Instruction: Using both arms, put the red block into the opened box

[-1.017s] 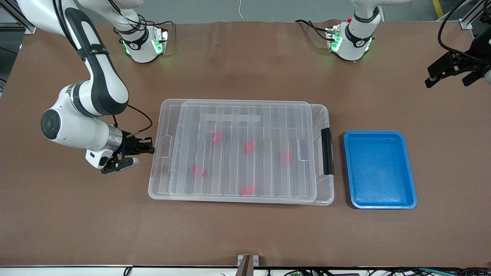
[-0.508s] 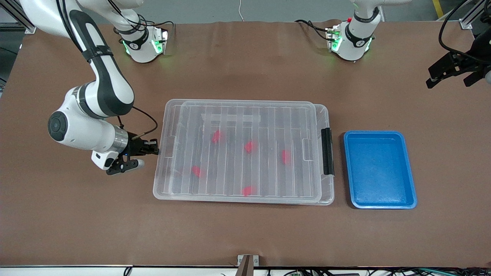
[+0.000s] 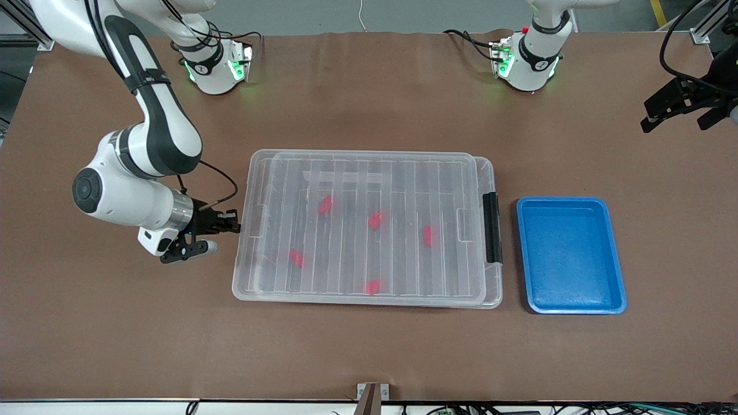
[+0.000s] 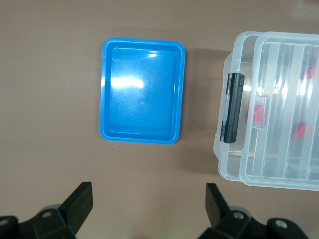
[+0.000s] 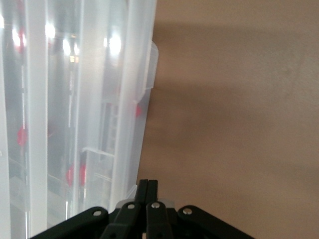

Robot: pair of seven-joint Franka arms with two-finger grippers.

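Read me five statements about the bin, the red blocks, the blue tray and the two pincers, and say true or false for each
1. The lid lies on the bin. True.
2. Five red blocks show through the lid. True.
3. A red block lies in the blue tray. False: the tray holds nothing.
4. The right pincer is wide open, high over the tray. False: it is shut, at the bin's end toward the right arm.
5. The left pincer is open, up over the table at the left arm's end, away from the bin. True.
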